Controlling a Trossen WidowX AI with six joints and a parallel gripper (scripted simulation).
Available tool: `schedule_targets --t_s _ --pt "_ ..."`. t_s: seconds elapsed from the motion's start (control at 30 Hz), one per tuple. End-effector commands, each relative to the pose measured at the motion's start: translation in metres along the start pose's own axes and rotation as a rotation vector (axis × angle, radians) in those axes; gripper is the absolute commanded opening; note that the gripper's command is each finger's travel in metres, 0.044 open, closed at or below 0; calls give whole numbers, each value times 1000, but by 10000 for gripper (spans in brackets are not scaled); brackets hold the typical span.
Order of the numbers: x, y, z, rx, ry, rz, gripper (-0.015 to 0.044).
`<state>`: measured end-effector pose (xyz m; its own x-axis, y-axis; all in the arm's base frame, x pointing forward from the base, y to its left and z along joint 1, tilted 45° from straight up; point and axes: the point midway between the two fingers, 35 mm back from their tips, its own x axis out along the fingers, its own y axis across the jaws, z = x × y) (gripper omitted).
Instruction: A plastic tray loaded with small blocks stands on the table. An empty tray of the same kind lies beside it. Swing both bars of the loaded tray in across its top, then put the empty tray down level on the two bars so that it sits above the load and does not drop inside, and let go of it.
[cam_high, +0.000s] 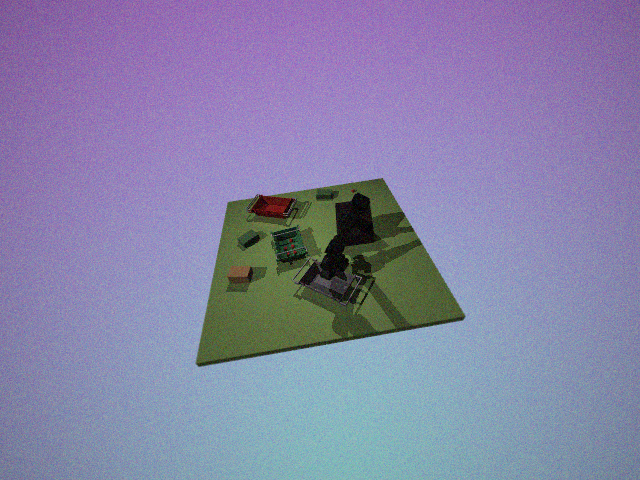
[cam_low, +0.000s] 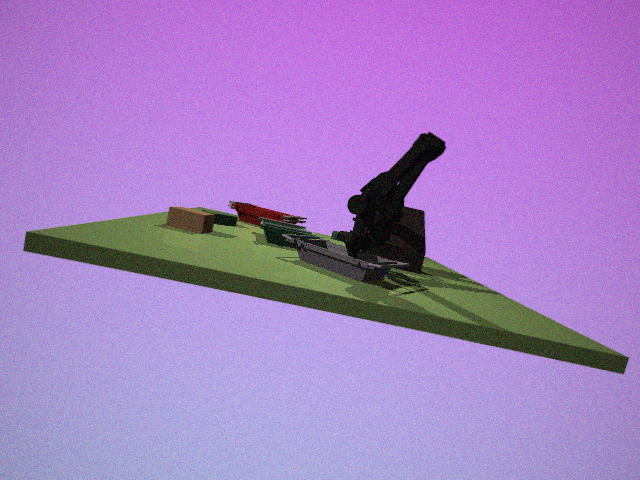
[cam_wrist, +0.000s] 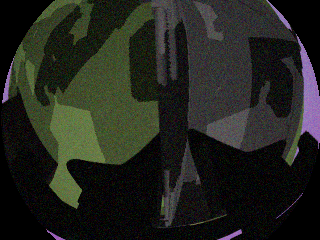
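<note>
The green tray (cam_high: 281, 246) (cam_low: 276, 237) stands on the table with several small red blocks (cam_high: 293, 246) inside. Its two wire bars lie in across its top, one near each end. The empty grey tray (cam_high: 321, 283) (cam_low: 330, 261) (cam_wrist: 220, 75) stands upright beside it, its own bars swung out over its ends. My gripper (cam_high: 333, 276) (cam_low: 356, 252) (cam_wrist: 176, 134) points down at the grey tray's long side nearer the arm base. It is shut on that side wall, one finger inside the tray and one outside. The fingertips are dark and partly hidden in the top and exterior views.
A red tray (cam_high: 272, 207) (cam_low: 258, 213) with bars out stands at the far left. A brown box (cam_high: 239, 274) (cam_low: 188, 219) and a dark green box (cam_high: 249, 239) (cam_low: 225, 219) stand left of the green tray. Another green box (cam_high: 324, 194) stands near the far edge. The black arm base (cam_high: 354, 222) is behind my gripper.
</note>
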<state>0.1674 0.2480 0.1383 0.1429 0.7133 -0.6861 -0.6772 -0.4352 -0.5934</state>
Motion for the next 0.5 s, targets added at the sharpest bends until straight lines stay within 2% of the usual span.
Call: schedule_targets --t_s 0.0,0.47 --pt "-8 0 -2 2 4 8 1" --pt "-79 1 0 1 7 8 0"
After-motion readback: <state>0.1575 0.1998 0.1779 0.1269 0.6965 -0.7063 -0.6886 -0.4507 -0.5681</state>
